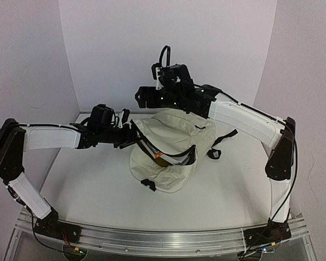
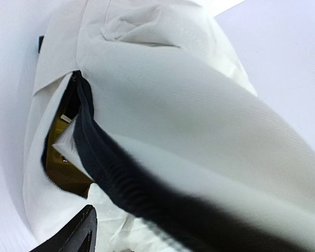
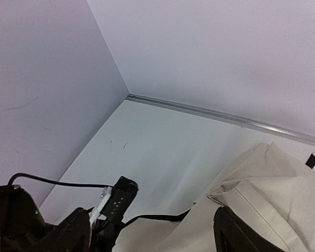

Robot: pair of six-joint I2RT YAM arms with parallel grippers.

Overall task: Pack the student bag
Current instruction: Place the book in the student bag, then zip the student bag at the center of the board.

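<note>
**Top view.** The bag lay slumped at the middle of the table. Its long axis ran roughly from the table's far edge toward its near edge, and the unzipped mouth faced the table's near edge, slightly to the left. The left gripper sat at the mouth rim. The right gripper hung above, toward the table's far edge, clear of the cloth.

**Left wrist view.** Only one finger showed below the black zipper hem, so whether this gripper was open or shut could not be told. Something yellow-brown lay inside the mouth.

**Right wrist view.** Both fingers stood wide apart and held nothing.

**Handling.** The cloth looked light, limp and prone to folding. The stiffer zipper hem or a strap would probably be the surest place to grip.
</note>
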